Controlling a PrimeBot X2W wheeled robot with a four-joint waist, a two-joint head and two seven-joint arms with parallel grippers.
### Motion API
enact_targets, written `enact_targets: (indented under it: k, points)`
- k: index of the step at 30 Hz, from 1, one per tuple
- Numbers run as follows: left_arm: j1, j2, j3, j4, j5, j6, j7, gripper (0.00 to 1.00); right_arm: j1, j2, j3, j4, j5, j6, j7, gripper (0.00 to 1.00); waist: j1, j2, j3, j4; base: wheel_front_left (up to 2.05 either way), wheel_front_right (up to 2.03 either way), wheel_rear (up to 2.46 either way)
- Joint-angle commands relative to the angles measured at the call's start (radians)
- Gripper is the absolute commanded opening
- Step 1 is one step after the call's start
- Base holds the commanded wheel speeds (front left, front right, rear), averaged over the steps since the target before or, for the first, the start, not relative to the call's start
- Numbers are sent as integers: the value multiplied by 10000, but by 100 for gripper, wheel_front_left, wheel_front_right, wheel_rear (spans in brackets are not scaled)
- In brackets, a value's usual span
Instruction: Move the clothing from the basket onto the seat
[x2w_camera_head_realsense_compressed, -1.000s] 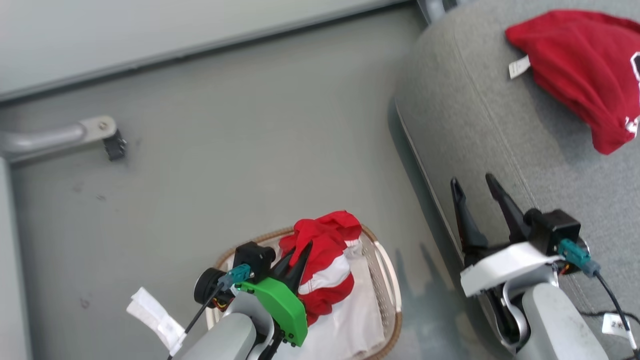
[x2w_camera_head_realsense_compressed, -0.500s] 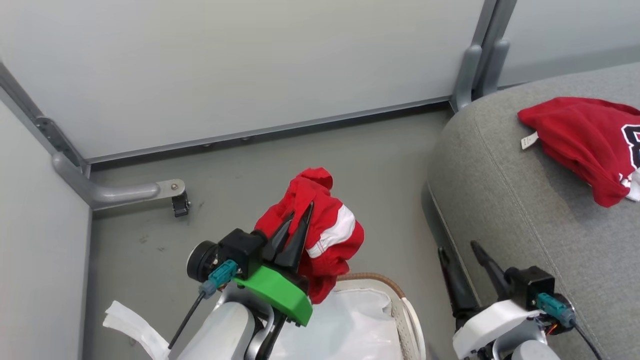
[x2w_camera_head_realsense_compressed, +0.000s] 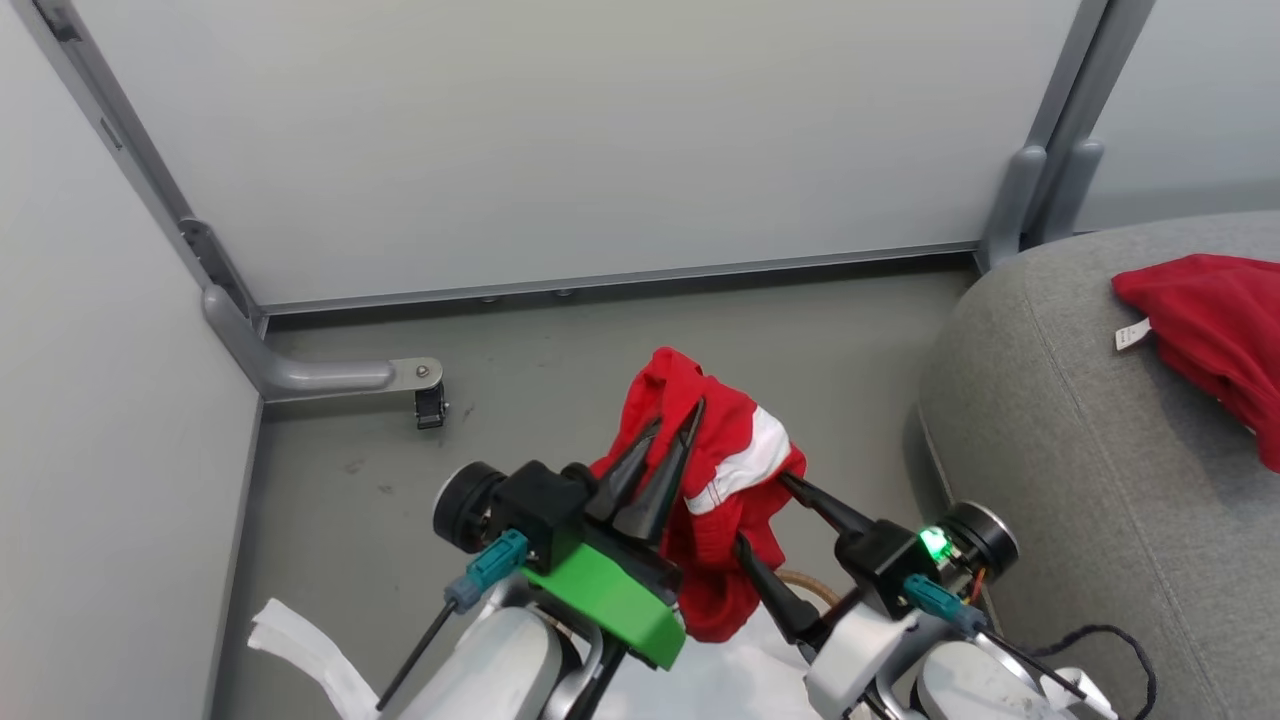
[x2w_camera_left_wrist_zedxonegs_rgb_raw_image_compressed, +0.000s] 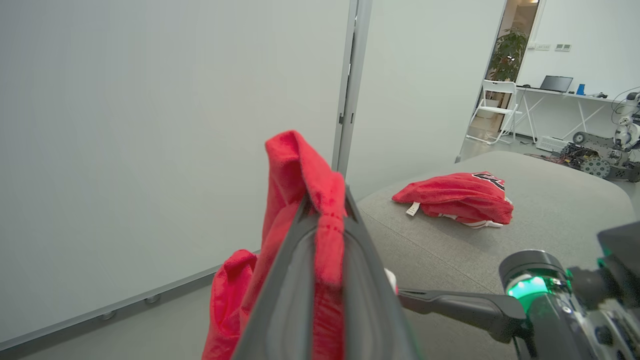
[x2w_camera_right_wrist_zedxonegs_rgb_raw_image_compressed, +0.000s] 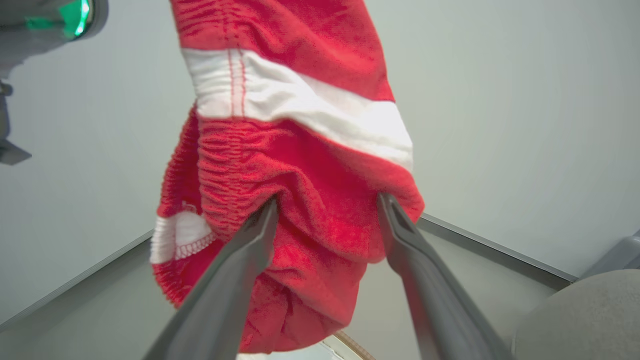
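Left gripper (x2w_camera_head_realsense_compressed: 677, 413) is clenching the white-striped red fabric garment (x2w_camera_head_realsense_compressed: 735, 460) clear of the brown-rimmed basket (x2w_camera_head_realsense_compressed: 800, 579), right gripper (x2w_camera_head_realsense_compressed: 762, 510) gaping around it, grey upholstered seat (x2w_camera_head_realsense_compressed: 1080, 450) awaiting delivery.

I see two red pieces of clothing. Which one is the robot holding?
The white-striped one, pinched in the left pincer and hanging in mid-air; the other garment lies on the grey seat.
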Motion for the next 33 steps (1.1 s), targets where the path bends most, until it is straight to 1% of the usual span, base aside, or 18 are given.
enact_targets:
  k: [1, 4, 5, 6, 7, 11, 15, 16, 17, 18, 21, 25, 33]
  points:
    - [-164, 5, -156, -56, -67, -39, -39, 0, -371, -26, 146, 150, -172, -12, -23, 100, 1, 0, 39, 232, 0, 0, 0]
    - [-228, -20, -619, -82, -265, -39, -39, 0, -951, 170, 394, 531, -284, -10, -23, 100, 1, 0, 91, 502, 0, 0, 0]
    - [-239, -29, -765, -83, -349, -40, -38, 0, -1069, 215, 433, 662, -282, -10, -23, 97, 1, 0, 99, 575, 0, 0, 0]
    - [-254, -37, -899, -88, -417, -40, -38, 0, -1179, 270, 406, 803, -245, -10, -23, 56, 1, 0, 100, 679, 0, 0, 0]
    - [-274, -47, -1009, -89, -477, -40, -39, 0, -1229, 324, 389, 933, -166, -10, -23, 0, 1, 0, 101, 752, 0, 0, 0]
    - [-270, -68, -1320, -45, -663, -40, -38, 0, -1353, 551, 319, 1241, 251, -10, -23, 0, 1, 0, 64, 943, 0, 0, 0]
    - [-176, -76, -1365, 121, -801, -40, -38, 0, -1112, 597, 210, 1206, 550, -10, -22, 0, 1, 0, 46, 910, 0, 0, 0]
    - [-164, -78, -1264, 125, -789, -40, -38, 9, -1047, 601, 172, 1166, 590, -10, -22, 0, 1, 0, 41, 833, 0, 0, 0]
    - [-135, -77, -1161, 120, -749, -40, -38, 60, -991, 603, 96, 1114, 644, -12, -24, 0, 1, 0, 40, 764, 0, 0, 0]
    - [-83, -78, -1069, 130, -657, -40, -36, 100, -913, 603, 15, 1057, 681, -10, -24, 0, 1, 0, 38, 647, 0, 0, 0]
    - [108, -79, -777, 149, -449, -39, -24, 100, -678, 609, -217, 847, 794, -10, -22, 0, 1, 0, 49, 190, 0, 0, 0]
    - [287, -77, -426, 146, -222, -39, -23, 100, -340, 550, -459, 520, 933, -10, -24, 0, 1, 0, 83, -733, 0, 0, 0]
    - [582, -75, 243, 273, 178, -39, -23, 100, -124, 453, -547, 49, 1162, -12, -24, 0, 1, 0, 309, -3162, 0, 0, 0]
